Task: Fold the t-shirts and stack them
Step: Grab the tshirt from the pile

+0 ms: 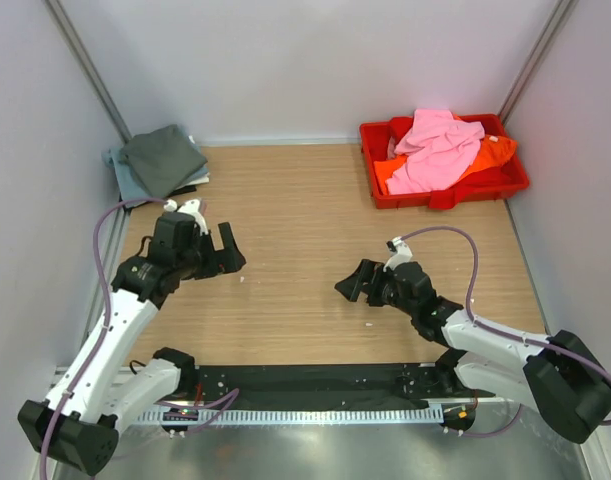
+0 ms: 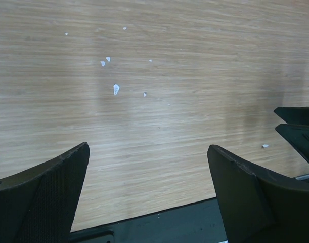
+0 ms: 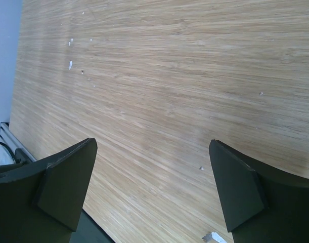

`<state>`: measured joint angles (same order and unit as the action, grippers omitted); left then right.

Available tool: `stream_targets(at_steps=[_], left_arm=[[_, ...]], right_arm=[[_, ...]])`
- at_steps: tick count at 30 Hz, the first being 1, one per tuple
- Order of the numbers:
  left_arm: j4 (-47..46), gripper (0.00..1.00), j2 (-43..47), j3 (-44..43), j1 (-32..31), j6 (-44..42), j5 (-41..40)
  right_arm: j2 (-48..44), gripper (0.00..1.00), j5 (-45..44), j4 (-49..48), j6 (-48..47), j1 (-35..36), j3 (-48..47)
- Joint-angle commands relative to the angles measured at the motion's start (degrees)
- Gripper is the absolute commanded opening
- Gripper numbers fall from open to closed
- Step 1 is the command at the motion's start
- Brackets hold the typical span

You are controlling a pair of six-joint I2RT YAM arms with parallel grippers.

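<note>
wooden desk [image 1: 305, 200] holds the stack at its far left corner: dark grey t-shirt [image 1: 163, 158], seemingly atop the pale blue-grey t-shirt [image 1: 118, 166]; pink t-shirt [image 1: 435, 150] and orange t-shirt [image 1: 496, 152] lie crumpled in the red tray [image 1: 505, 186], far right. left gripper [image 1: 223, 252] and right gripper [image 1: 351, 285] hover released, free to fetch.

Likely a robotics lab test cell: a wood-topped table [image 1: 305, 200] walled in by plain white panels [image 1: 285, 60] on slim metal posts [image 1: 85, 60].
</note>
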<state>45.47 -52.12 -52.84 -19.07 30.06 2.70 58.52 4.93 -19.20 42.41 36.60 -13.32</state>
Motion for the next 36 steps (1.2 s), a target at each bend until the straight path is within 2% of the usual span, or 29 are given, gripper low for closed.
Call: stream_targets(at_steps=[1, 6, 9, 11, 14, 16, 17, 18, 21, 23, 24, 25, 27, 33, 36], left_arm=[[-3.80, 1.00, 3.24, -1.39, 0.00, -2.82, 1.60], [-4.52, 1.00, 3.17, 0.28, 0.00, -2.73, 2.14], [-1.71, 1.00, -0.08, -1.74, 0.00, -3.08, 2.31], [-1.62, 1.00, -0.79, -1.48, -0.18, -2.91, 2.49], [-1.88, 1.00, -1.23, -1.30, -0.44, -2.91, 3.63], [-2.14, 1.00, -1.14, -1.21, -0.53, -2.91, 3.80], [-2.14, 1.00, -1.06, -1.04, -0.53, -2.82, 3.72], [-2.23, 1.00, -1.14, -1.04, -0.53, -2.73, 3.98], [-2.41, 1.00, -1.41, -1.04, -0.53, -2.82, 4.33], [-2.41, 1.00, -1.58, -0.95, -0.53, -2.73, 4.16], [-2.41, 1.00, -1.58, -0.95, -0.53, -2.73, 4.07], [-2.41, 0.99, -1.67, -0.95, -0.53, -2.73, 4.16], [-2.41, 1.00, -1.58, -0.95, -0.53, -2.73, 4.16], [-2.58, 0.99, -1.85, -0.77, -0.53, -2.55, 3.63], [-2.49, 0.99, -2.02, -0.77, -0.53, -2.47, 3.72]], right_arm=[[0.80, 1.00, -1.07, -1.27, -0.49, 0.23, -1.00], [2.30, 1.00, -1.50, 1.17, -0.05, 0.23, -3.10], [-0.94, 0.99, -2.02, 4.77, -0.75, 0.23, -5.12], [-6.28, 0.99, -4.48, 8.98, -2.15, 0.23, -7.67], [-11.57, 1.00, -17.89, 21.10, -7.68, 0.05, -17.85], [-10.98, 1.00, -28.79, 28.76, -13.48, -0.39, -28.74], [-7.75, 1.00, -32.23, 33.48, -15.06, -1.78, -32.69], [-5.63, 1.00, -37.22, 35.70, -18.82, -2.84, -40.91], [5.87, 1.00, -41.40, 44.23, -22.19, -10.64, -56.25], [11.32, 1.00, -36.15, 48.88, -23.17, -17.32, -65.11], [17.44, 1.00, -33.69, 50.21, -23.25, -22.92, -67.77], [19.94, 0.99, -28.45, 51.18, -23.34, -24.98, -70.06], [28.00, 0.96, -25.33, 52.86, -23.95, -29.02, -76.31], [49.27, 0.90, -17.42, 58.57, -23.78, -34.13, -95.28], [56.94, 0.87, -16.79, 62.52, -23.95, -34.84, -106.53]])
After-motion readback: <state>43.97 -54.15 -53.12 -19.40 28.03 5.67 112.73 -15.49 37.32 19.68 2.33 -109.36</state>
